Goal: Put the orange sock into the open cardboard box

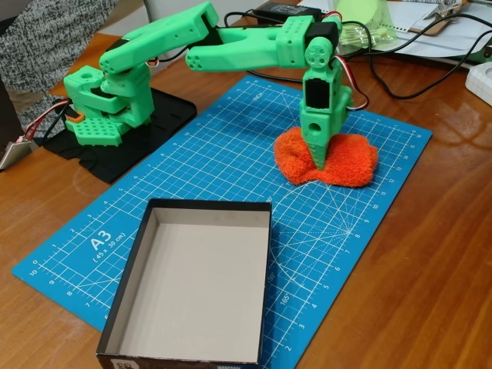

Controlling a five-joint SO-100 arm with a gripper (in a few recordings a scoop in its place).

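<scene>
orange sock (338,160) is lying in a fuzzy lump on the blue cutting mat (231,165), up and right of the open cardboard box (192,288), well apart from it. green gripper (319,157) points straight down with its tip pressed into the sock, can't make out if the fingers are open or closed. wooden table (430,269) underneath

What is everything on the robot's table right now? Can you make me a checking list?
Surface: blue cutting mat on a brown wooden table.
Job's things: orange sock lies on the mat; open cardboard box sits nearer the camera, nothing inside.
Clutter: papers at the table's far edge.
Gripper: green gripper points down, tips pressed into the sock; jaw state unclear.
Cables: black cables run behind the mat.
Surroundings: patterned grey fabric at the far left.
</scene>
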